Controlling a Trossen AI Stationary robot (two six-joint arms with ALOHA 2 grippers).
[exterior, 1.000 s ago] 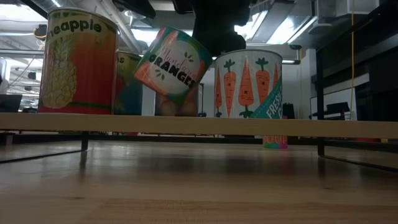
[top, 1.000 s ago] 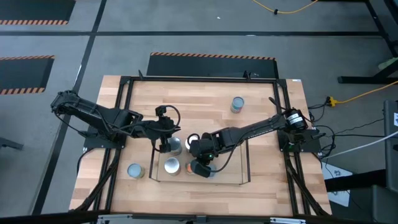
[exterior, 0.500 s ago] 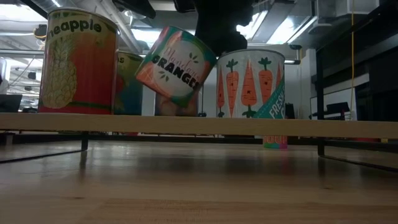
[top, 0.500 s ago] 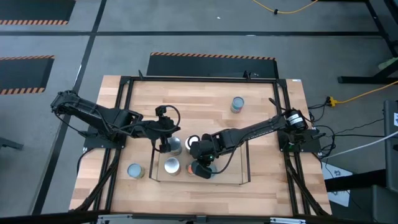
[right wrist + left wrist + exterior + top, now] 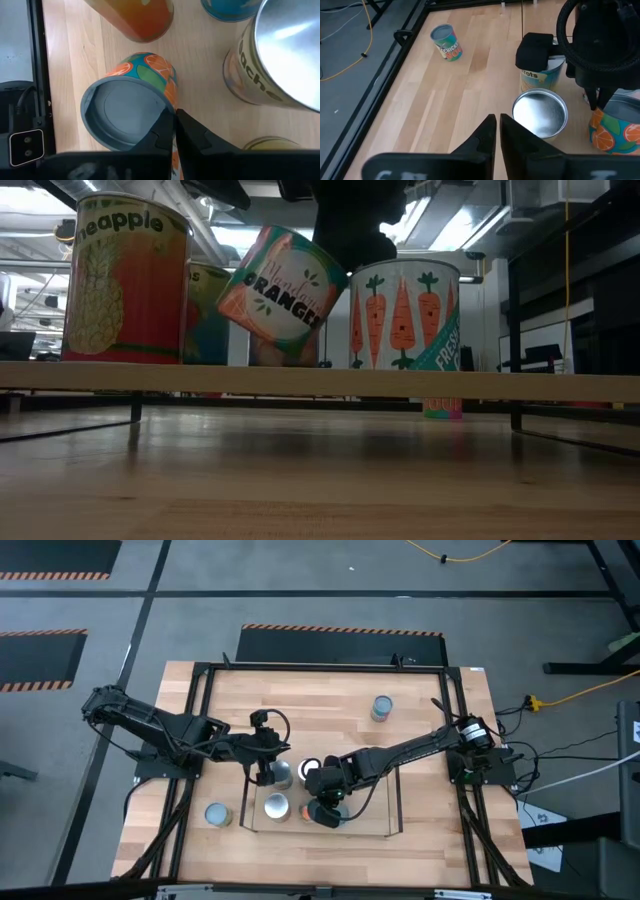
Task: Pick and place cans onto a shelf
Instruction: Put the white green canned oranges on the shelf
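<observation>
My right gripper is over the light-wood shelf, shut on a tilted oranges can, whose grey-blue top shows in the right wrist view. A pineapple can stands on the shelf's left end. A carrots can stands right beside the oranges can. My left gripper is shut and empty, just left of a silvery-topped can at the shelf's far edge. A chicken can stands on the table farther off. My right gripper pinches the oranges can's top rim between its two fingers, coming from above. The can hangs tilted below the fingers, its top leaning toward the table's right. Its lowest edge shows above the shelf board.
One can stands on the table left of the shelf, another at the far right. Thin black wire frames close the shelf's ends. The shelf's right end is bare. A black frame rims the table.
My right gripper has kept its hold while the oranges can has shifted slightly toward the table's right. The carrots can beside it has slid a little toward the right.
</observation>
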